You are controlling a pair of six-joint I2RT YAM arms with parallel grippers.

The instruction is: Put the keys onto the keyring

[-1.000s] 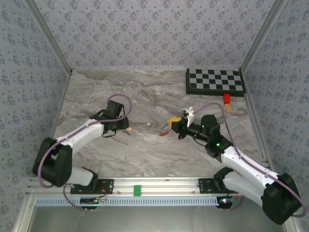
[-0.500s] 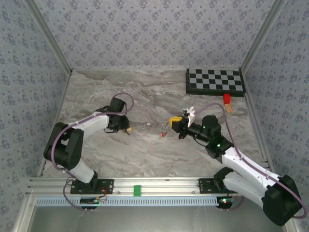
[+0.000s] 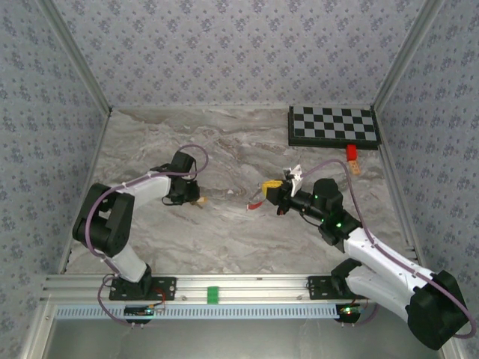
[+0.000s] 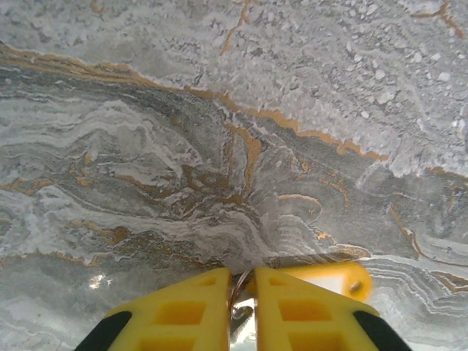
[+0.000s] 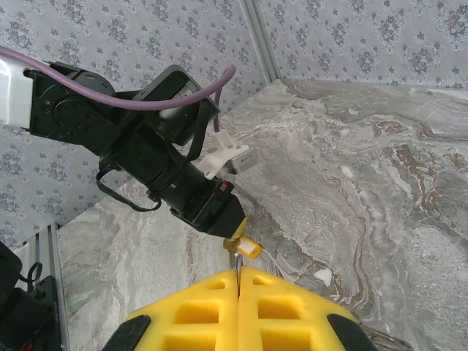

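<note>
My left claw [image 4: 241, 281] pinches the orange-yellow key [image 4: 333, 279] low in frame; my right claw [image 5: 239, 275] is pressed shut.

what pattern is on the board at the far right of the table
Black-and-white checks on the board, clearest in the top external view.

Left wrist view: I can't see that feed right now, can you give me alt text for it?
The left pincer, its two yellow fingers almost together at the bottom edge, grips what looks like the metal blade of the yellow-headed key, whose head sticks out to the right. Beyond them lies the grey marble-patterned table with orange veins.
</note>
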